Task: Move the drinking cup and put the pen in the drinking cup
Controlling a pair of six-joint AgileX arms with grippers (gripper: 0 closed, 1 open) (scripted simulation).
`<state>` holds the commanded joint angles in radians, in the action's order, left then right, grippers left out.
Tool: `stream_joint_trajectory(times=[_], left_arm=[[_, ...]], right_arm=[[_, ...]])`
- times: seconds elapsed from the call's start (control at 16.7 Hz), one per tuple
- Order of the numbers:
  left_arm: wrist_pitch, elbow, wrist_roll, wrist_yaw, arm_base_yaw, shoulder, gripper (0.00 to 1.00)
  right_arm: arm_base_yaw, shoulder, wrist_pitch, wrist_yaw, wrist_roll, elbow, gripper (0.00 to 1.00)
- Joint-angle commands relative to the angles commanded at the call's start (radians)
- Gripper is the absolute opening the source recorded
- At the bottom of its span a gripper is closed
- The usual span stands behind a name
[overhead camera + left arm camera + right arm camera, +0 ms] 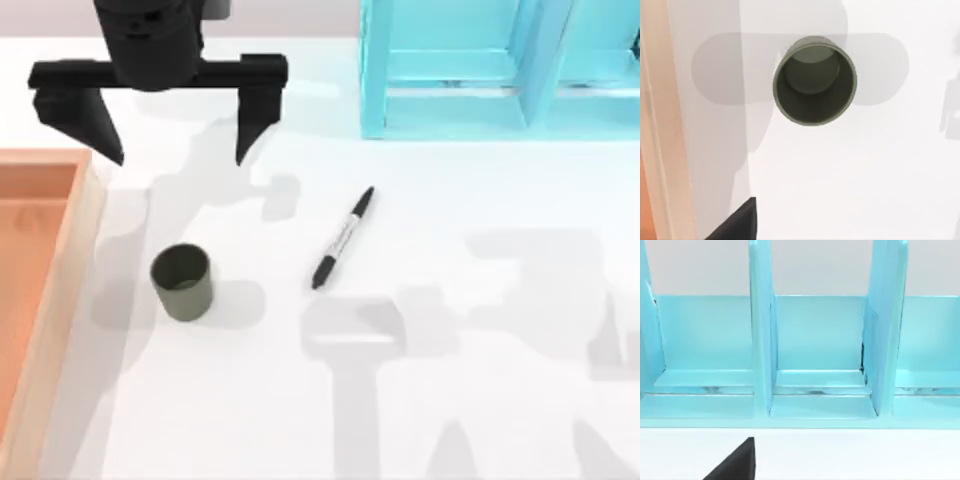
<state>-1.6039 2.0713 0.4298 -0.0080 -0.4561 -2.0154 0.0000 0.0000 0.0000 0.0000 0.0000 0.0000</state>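
Left gripper (178, 158) open above drinking cup (182, 282)

I see an evenly bright, soft-lit scene with no glare on the white table (470, 420). Pale grey shadows of both arms spread across it, soft-edged, and fall toward the near edge and right, so light comes from above and behind. A broad band of shadow crosses the drinking cup (815, 80), whose inside is darker. All views look slightly soft.
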Motion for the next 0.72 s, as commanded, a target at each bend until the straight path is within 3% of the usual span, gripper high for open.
stream_joint_trajectory(times=[0.24,0.72], left_arm=[[0.031,0.054,-0.026,-0.033,-0.045,-0.074,1.00],[0.200,0.286,-0.174,-0.193,-0.268,-0.479,1.00]], right_arm=[[0.000,0.000,0.000,0.000,0.000,0.000,1.00],[0.000,0.000,0.000,0.000,0.000,0.000,1.00]])
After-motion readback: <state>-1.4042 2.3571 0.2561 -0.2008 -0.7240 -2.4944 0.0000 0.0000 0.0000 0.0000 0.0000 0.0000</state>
